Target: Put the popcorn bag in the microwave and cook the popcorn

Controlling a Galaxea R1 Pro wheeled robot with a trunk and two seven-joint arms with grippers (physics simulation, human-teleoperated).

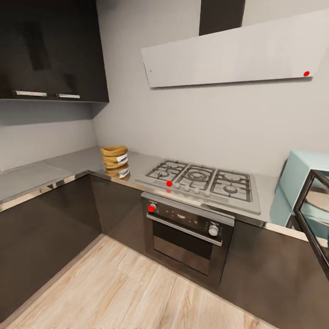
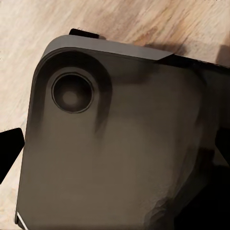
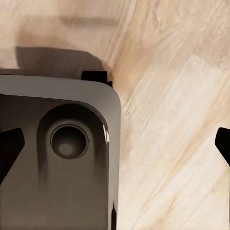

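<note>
Popcorn bag point(image 1: 114, 156): I see it upright on the surface point(image 1: 68, 164), at 9 o'clock from the hob point(image 1: 201, 178).
Microwave point(image 1: 301, 183): at 3 o'clock, door ajar.
End effectors: both are open and empty.

Soft, even light is filling the head view, with no hard shadows. The steel table point(image 1: 68, 167) is gleaming and mirroring the popcorn bag point(image 1: 114, 156). Straight lines are staying straight toward the frame edges. Both wrist views are looking slightly blurred, with dim shadows lying on the wood floor point(image 3: 177, 120).
</note>
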